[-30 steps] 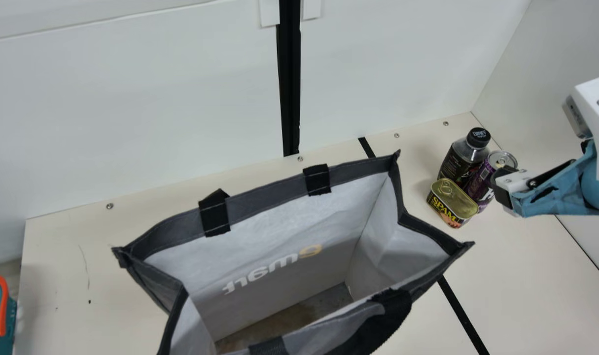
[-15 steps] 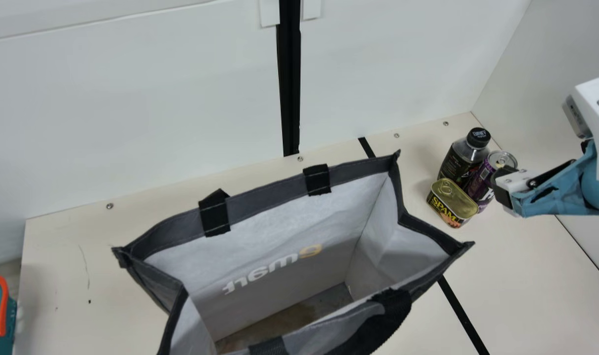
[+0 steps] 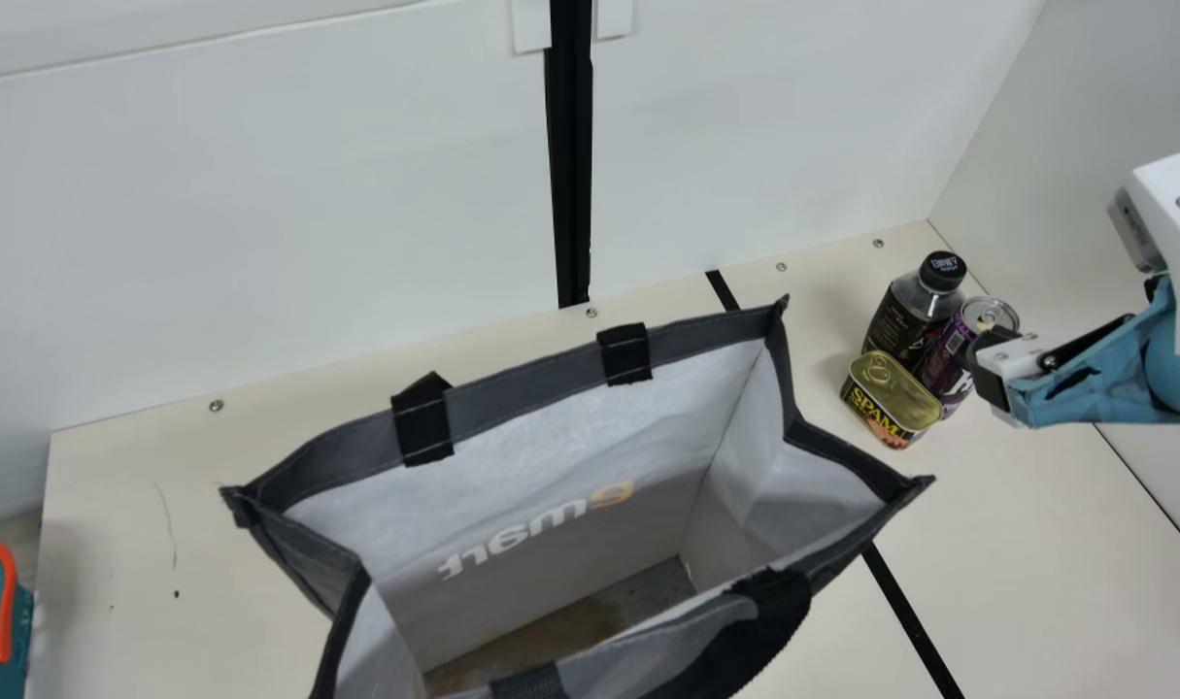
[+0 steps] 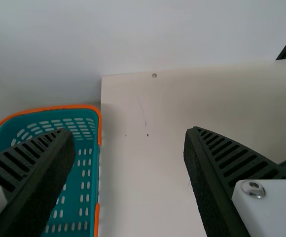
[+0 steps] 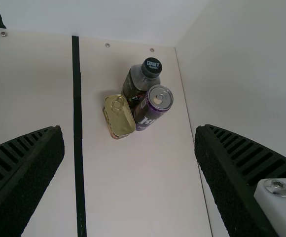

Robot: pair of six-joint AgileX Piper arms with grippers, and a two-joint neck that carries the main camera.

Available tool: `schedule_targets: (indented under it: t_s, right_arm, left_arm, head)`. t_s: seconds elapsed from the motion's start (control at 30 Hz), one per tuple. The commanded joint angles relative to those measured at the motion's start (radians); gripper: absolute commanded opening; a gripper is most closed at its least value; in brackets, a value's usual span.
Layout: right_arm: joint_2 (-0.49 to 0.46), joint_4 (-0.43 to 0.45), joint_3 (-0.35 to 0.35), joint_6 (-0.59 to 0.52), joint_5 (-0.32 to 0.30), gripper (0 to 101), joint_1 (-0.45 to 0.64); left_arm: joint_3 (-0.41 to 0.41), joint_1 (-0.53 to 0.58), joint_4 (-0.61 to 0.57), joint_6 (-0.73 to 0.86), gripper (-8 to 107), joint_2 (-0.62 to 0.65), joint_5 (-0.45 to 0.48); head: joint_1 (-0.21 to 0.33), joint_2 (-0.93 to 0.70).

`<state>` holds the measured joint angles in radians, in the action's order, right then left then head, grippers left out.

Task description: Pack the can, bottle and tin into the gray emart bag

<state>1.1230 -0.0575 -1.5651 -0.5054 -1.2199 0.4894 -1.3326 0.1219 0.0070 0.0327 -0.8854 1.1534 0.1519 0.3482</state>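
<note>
bag (image 3: 526, 383): gray, black-trimmed | can (image 3: 947, 357): purple | bottle (image 3: 900, 320): black-capped | tin (image 3: 893, 393): gold-lidded | basket (image 4: 49, 108): teal, orange-rimmed

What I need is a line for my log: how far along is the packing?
The gray emart bag stands open; nothing looks packed. The left gripper and right gripper hold nothing, jaws open. Left to pack: the can, bottle and tin, grouped on the table.

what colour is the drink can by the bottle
Purple, with a silver top; the can shows best in the right wrist view.

In the main view, bag (image 3: 526, 388) lower centre on the tabletop (image 3: 1017, 544); bottle (image 3: 900, 318), can (image 3: 955, 345) and tin (image 3: 895, 390) (huddled close) at right; basket (image 3: 5, 602) lower left.
</note>
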Motion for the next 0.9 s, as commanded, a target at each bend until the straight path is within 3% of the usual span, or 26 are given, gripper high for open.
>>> schedule_targets:
  t_s: [0.0,0.87]
  right_arm:
    - [0.000,0.000,0.000,0.000,0.000,91,0.000]
    - [0.000,0.000,0.000,0.000,0.000,91,0.000]
  left_arm:
    - [-0.017,0.010,0.005,0.002,90,-0.014,-0.002]
    - [-0.234,0.187,0.060,0.023,90,-0.195,-0.058]
  head:
    - [0.023,0.001]
    - [0.023,0.001]
